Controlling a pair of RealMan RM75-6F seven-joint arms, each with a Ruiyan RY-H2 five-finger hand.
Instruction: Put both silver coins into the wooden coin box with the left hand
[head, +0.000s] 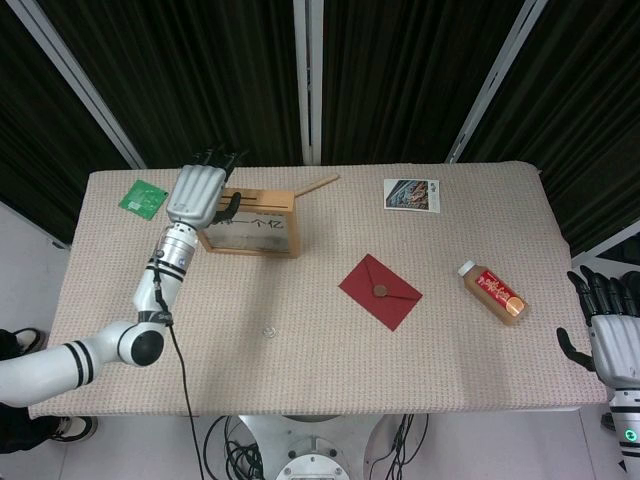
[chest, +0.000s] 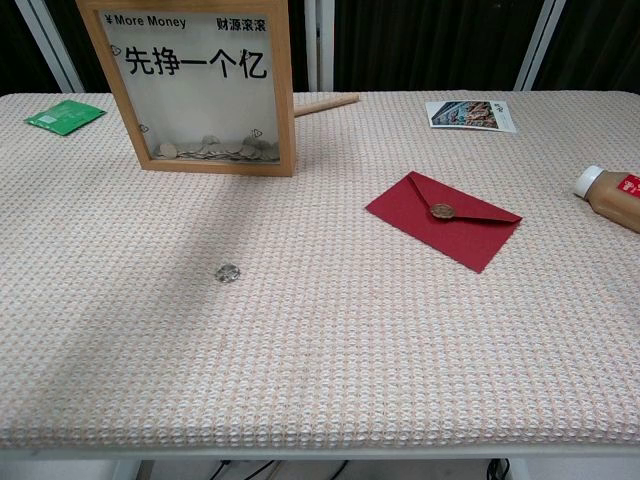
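Observation:
The wooden coin box (head: 262, 228) stands upright at the back left of the table, its glass front (chest: 200, 80) showing several coins lying at the bottom. My left hand (head: 195, 195) hovers over the box's left top edge with fingers spread and nothing visible in them; the chest view does not show it. One silver coin (head: 269, 329) lies flat on the cloth in front of the box, well apart from the hand (chest: 228, 271). My right hand (head: 612, 335) hangs beyond the table's right edge, fingers apart and empty.
A green packet (head: 143, 197) lies left of the box, and a wooden stick (head: 318, 185) lies just to the box's right. A photo card (head: 411, 194) sits at the back, a red envelope (head: 380, 291) mid-table, and a bottle (head: 491, 291) lies on its side at the right.

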